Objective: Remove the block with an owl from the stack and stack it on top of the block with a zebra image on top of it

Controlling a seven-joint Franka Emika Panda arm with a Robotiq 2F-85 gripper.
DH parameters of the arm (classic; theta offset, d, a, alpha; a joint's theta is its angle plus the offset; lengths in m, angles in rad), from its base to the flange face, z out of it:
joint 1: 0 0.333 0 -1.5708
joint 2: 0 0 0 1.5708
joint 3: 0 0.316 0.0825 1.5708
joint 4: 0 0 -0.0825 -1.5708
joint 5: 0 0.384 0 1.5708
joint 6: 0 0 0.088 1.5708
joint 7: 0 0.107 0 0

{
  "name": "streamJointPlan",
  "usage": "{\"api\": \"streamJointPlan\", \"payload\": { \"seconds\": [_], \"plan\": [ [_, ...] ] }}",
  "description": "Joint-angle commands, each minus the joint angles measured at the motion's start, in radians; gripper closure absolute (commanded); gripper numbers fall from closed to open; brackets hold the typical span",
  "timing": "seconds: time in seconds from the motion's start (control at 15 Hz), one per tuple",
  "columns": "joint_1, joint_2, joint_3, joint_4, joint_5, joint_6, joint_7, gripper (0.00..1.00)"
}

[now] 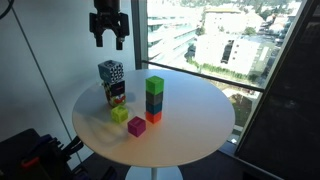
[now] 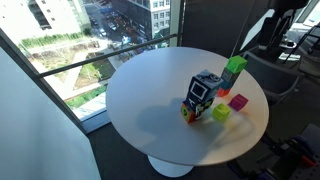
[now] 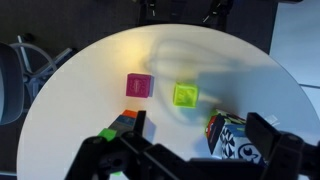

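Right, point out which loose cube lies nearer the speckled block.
The yellow-green cube: it sits just beside the picture blocks carrying the speckled block, while the magenta cube lies further off, next to the green-topped stack.

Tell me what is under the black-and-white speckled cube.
The black-and-white speckled cube rests on a dark block, which is stacked on a colourful picture block standing on the round white table. That block's top face is covered, so its image is hidden.
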Motion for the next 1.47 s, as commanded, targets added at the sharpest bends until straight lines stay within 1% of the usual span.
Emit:
{"api": "streamJointPlan", "payload": {
  "seconds": [0.0, 0.2, 0.67, 0.73, 1.4],
  "plan": [
    [-0.008, -0.047, -0.012, 0.032, -0.017, -0.096, -0.028, 0.0],
    [-0.009, -0.083, -0.019, 0.04, -0.01, -0.113, -0.026, 0.0],
    [-0.009, -0.143, -0.019, 0.03, -0.01, -0.065, -0.002, 0.0],
    [-0.004, -0.127, -0.019, 0.031, 0.0, -0.081, -0.007, 0.0],
    [-0.004, -0.133, -0.019, 0.031, 0.0, -0.077, -0.007, 0.0]
  ]
}}
